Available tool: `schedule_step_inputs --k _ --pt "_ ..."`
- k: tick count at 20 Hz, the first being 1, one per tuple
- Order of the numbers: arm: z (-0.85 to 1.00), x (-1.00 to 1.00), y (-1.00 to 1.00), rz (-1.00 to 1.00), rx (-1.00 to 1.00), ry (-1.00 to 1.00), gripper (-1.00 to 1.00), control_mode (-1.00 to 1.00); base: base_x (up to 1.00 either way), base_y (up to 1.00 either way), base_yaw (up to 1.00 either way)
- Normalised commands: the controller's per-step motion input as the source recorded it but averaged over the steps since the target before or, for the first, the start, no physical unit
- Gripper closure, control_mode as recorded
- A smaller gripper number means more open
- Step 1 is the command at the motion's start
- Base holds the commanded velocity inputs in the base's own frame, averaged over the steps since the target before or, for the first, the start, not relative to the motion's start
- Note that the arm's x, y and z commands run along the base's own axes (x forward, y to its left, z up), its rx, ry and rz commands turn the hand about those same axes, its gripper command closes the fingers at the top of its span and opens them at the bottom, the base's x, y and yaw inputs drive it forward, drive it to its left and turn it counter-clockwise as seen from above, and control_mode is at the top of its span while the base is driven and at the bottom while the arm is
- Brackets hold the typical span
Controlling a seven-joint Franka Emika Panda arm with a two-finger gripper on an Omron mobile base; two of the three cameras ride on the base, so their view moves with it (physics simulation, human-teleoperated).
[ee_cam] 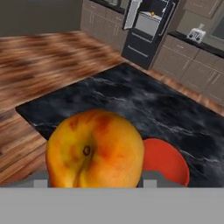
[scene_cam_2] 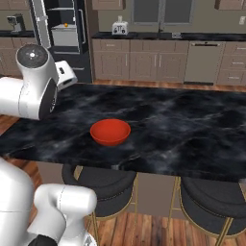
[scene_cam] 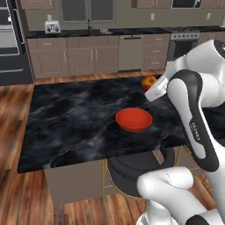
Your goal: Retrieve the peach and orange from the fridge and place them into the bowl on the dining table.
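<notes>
The tabletop [scene_cam: 79,118], a black white-veined marble slab, is the reference landmark. One red-orange bowl [scene_cam: 134,119] rests on it near the front edge; the right base view shows the bowl's interior [scene_cam_2: 110,132] with nothing in it.

The left base view shows the pincer [scene_cam: 151,88] above the tabletop, behind and to the right of the bowl, clamped on one peach [scene_cam: 148,82]. In the right base view the white arm blocks the peach and the fingers. The hand view shows the peach [ee_cam: 95,151] from close range, stem dimple facing the camera, with the bowl [ee_cam: 168,162] partly hidden behind it, lower and to its right.

The fridge [scene_cam_2: 65,38] stands beyond the tabletop's far left corner in the right base view, its door open. One small orange [scene_cam_2: 66,25] lies on an inner shelf; the hand view shows it as an orange dot [ee_cam: 152,14].

Two dark round stools [scene_cam_2: 103,185] stand under the tabletop's front edge. One toaster [scene_cam_2: 119,26] sits on the wall counter behind the tabletop.
</notes>
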Motion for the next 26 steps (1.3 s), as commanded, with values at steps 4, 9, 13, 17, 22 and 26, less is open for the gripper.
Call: schedule_step_inputs --k 4,9,13,17,22,26 --pt "-0.35 0.48 -0.15 -0.12 -0.08 0.01 1.0 -1.0 0.0 0.0 0.0" --pt "-0.28 0.24 -0.21 -0.19 -0.05 0.09 1.0 -1.0 0.0 0.0 0.0" --pt "-0.16 -0.03 -0.23 -0.23 -0.01 0.1 1.0 -1.0 0.0 0.0 0.0" --pt "-0.06 -0.18 -0.31 -0.24 0.0 0.12 1.0 -1.0 0.0 0.0 0.0" --pt "-0.06 -0.15 -0.21 -0.15 0.0 0.13 1.0 -1.0 0.0 0.0 0.0" --pt "-0.17 0.0 -0.01 0.0 0.02 0.12 1.0 -1.0 0.0 0.0 0.0"
